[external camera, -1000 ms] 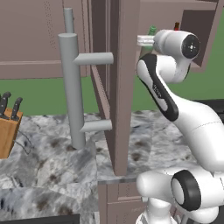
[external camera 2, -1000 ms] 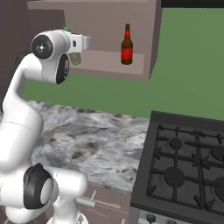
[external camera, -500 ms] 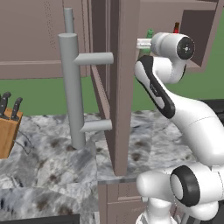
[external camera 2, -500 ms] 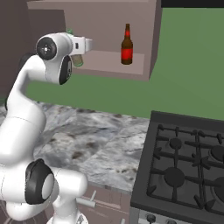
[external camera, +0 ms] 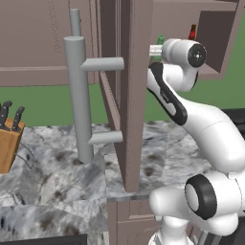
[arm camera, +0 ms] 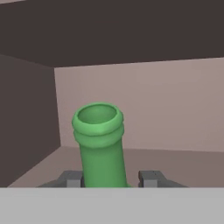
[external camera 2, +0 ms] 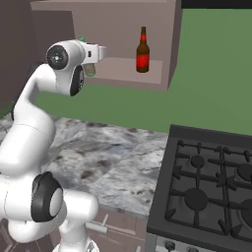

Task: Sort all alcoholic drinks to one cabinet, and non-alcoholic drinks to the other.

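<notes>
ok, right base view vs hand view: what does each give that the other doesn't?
Right base alone: the amber bottle standing on the cabinet shelf, the stove and the counter. Hand alone: the green bottle held by its neck, fingers at either side, mouth toward the camera. Both: the cabinet interior, and the gripper shut on the green bottle.

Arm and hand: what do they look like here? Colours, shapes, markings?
Glossy white arm of rounded, tube-like links, with black bands and round dark caps at the joints. White boxy hand ending in two small grey, blocky fingertips. No cables visible; a small marking on one black band.
</notes>
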